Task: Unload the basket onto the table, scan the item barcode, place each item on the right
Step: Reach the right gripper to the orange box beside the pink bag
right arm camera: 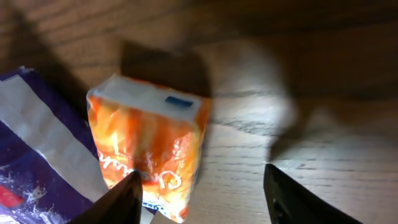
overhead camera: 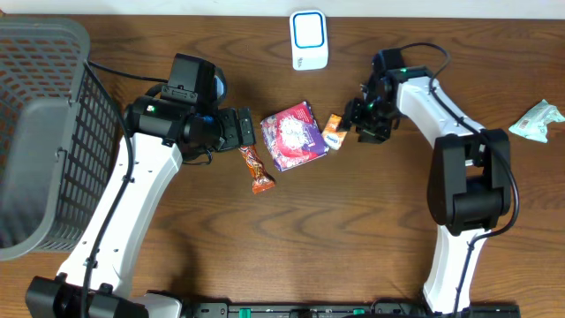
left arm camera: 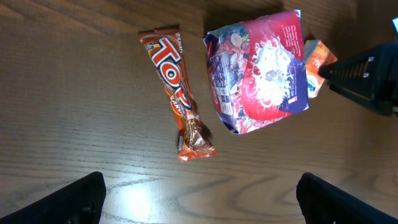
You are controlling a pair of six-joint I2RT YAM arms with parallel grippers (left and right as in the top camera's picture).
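A small orange packet point(overhead camera: 334, 132) lies on the wooden table, against the right edge of a purple snack bag point(overhead camera: 294, 135). My right gripper point(overhead camera: 357, 119) is low over the packet's right side. In the right wrist view the orange packet point(right arm camera: 149, 140) sits by the left finger point(right arm camera: 118, 202), while the right finger point(right arm camera: 298, 199) stands well apart over bare wood, so the right gripper point(right arm camera: 202, 199) is open around the packet's edge. My left gripper point(left arm camera: 199, 199) hangs wide open and empty above the table, near an orange candy bar point(left arm camera: 179, 93). A white scanner point(overhead camera: 309, 40) stands at the back.
A grey mesh basket point(overhead camera: 53, 132) fills the far left. A teal packet point(overhead camera: 538, 121) lies at the right edge. The candy bar point(overhead camera: 257, 170) lies just left of the purple bag point(left arm camera: 258, 74), and the right arm's dark fingers point(left arm camera: 367, 74) show beyond the orange packet point(left arm camera: 316, 62).
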